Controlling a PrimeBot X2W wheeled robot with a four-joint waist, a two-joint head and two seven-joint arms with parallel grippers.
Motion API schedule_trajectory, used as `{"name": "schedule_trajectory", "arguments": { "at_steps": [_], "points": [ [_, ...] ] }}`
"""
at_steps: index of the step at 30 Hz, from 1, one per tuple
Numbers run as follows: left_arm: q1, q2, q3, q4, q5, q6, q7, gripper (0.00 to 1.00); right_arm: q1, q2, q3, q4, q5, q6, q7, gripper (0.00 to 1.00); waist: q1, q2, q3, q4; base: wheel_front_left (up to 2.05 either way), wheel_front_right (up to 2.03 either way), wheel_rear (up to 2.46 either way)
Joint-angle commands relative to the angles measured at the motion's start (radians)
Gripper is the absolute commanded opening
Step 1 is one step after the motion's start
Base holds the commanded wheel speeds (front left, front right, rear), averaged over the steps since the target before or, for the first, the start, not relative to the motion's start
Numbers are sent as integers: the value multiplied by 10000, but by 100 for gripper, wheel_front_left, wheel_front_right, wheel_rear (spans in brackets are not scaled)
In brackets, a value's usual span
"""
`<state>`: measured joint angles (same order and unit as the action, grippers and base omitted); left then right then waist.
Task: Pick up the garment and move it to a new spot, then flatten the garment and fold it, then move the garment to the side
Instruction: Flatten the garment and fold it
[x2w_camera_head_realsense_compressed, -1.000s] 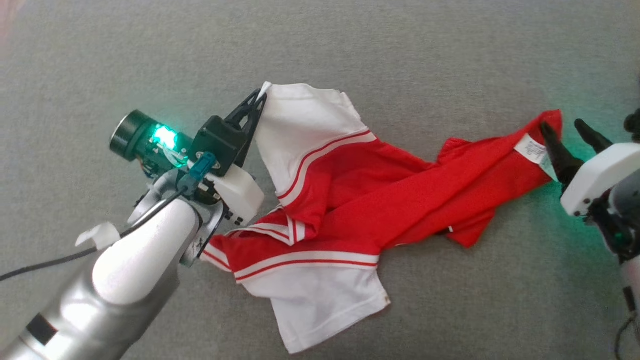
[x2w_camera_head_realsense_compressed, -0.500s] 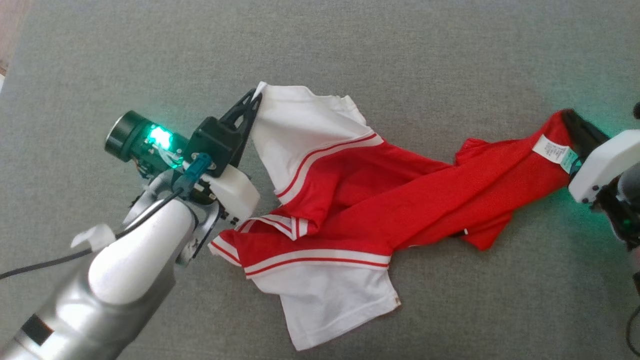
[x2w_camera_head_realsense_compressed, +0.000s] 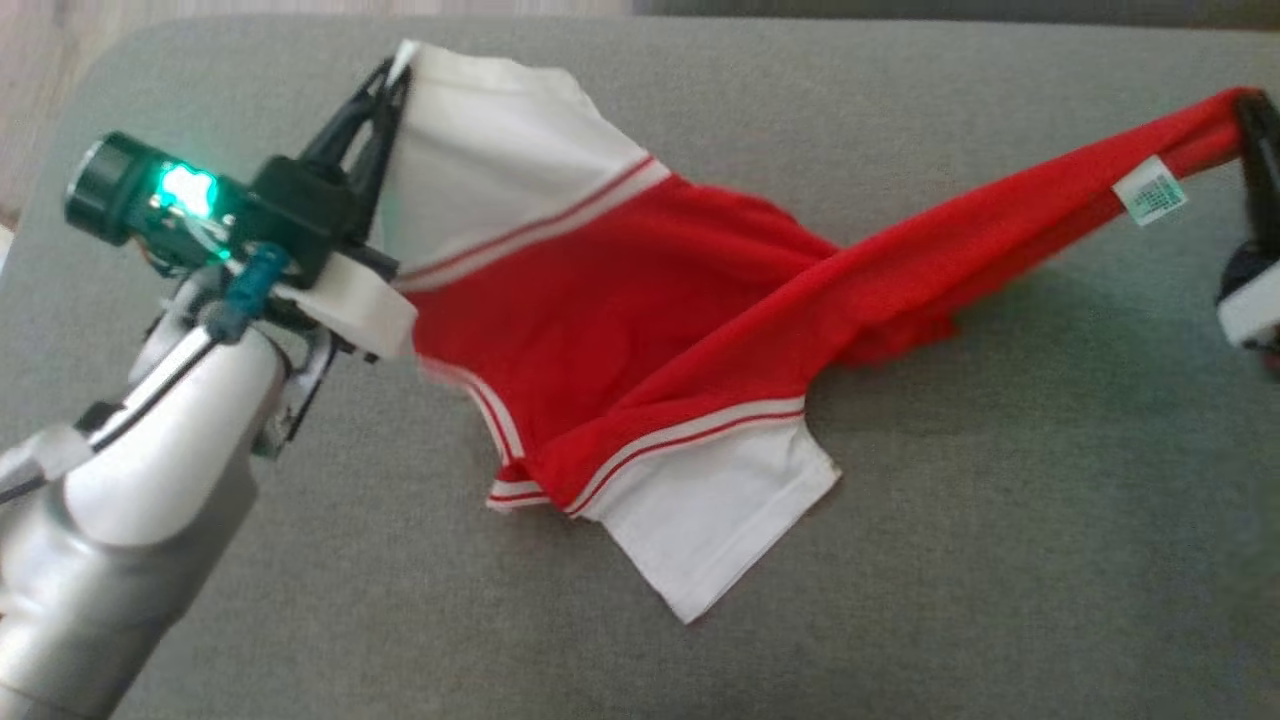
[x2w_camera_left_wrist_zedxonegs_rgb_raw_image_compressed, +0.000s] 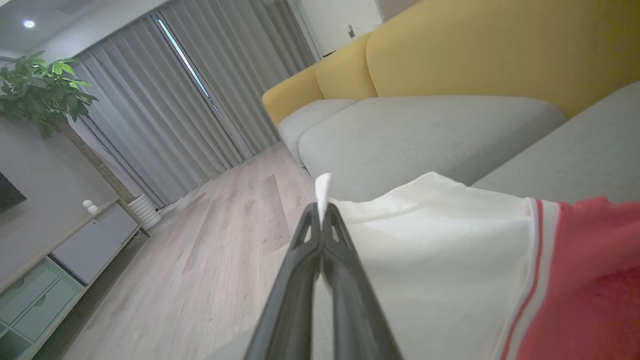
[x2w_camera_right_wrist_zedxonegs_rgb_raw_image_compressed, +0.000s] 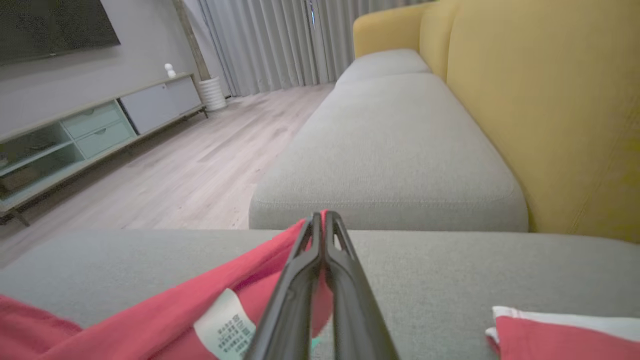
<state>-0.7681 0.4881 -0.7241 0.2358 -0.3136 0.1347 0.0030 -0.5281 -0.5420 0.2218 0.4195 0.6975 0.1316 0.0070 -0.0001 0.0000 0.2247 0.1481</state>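
Grey sofa cushion (x2w_camera_head_realsense_compressed: 1000, 520) under garment (x2w_camera_head_realsense_compressed: 620, 320); left fingers (x2w_camera_head_realsense_compressed: 350, 120), right fingers (x2w_camera_head_realsense_compressed: 1262, 170) clamped on it; wooden floor (x2w_camera_left_wrist_zedxonegs_rgb_raw_image_compressed: 215, 240) beside.

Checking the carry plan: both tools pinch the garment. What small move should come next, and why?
Probably raise both tools together a little. The left tool pinches the upper white sleeve and the right tool the red hem by the label, yet the garment sags between them and its lower white sleeve rests on the grey cushion.
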Motion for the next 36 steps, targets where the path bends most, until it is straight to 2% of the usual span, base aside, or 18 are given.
{"name": "schedule_trajectory", "arguments": {
  "at_steps": [1, 7, 11, 14, 17, 20, 24, 27, 31, 36],
  "points": [
    [-447, 522, 576, -248, -83, -10, -38, 0, 469, -448, -79, -553, 125, -9, -59, 0, 1, 0, -181, -172, 0, 0, 0],
    [111, 817, 731, -536, -533, 73, 304, 0, 3232, -894, -1120, -2485, 292, -9, 525, 0, 1, 0, -347, -714, 0, 0, 0],
    [616, 1121, 763, -891, -718, 216, 638, 0, 5311, -598, -1986, -3990, 187, -9, 1186, 0, 1, 0, -359, -1092, 0, 0, 0],
    [862, 1174, 788, -1285, -1013, 155, 805, 0, 6467, -124, -2953, -5045, 23, -9, 1488, 0, 1, 0, -401, -1294, 0, 0, 0],
    [645, 1315, 762, -1494, -919, 46, 871, 0, 6690, 246, -3660, -5967, -302, -9, 1729, 0, 1, 0, -547, -1544, 0, 0, 0],
    [-50, 1244, 699, -1370, -737, -247, 784, 0, 5827, 430, -3835, -6403, -713, -9, 1957, 0, 1, 0, -698, -1809, 0, 0, 0],
    [-1273, 907, 525, -557, -351, -653, 562, 0, 4106, 553, -3529, -6185, -1117, -9, 2154, 0, 1, 0, -774, -1997, 0, 0, 0],
    [-1841, 570, 439, -1, -340, -850, 524, 0, 3560, 455, -3412, -6041, -1195, -9, 2345, 0, 1, 0, -700, -1964, 0, 0, 0],
    [-1664, 364, 267, 427, -545, -992, 603, 0, 4487, 400, -3675, -6198, -1168, -9, 2653, 0, 1, 0, -659, -1909, 0, 0, 0],
    [-618, 578, 147, 382, -871, -885, 700, 0, 7278, 771, -4280, -6720, -981, -9, 3096, 0, 1, 0, -800, -1975, 0, 0, 0]
  ]
}}
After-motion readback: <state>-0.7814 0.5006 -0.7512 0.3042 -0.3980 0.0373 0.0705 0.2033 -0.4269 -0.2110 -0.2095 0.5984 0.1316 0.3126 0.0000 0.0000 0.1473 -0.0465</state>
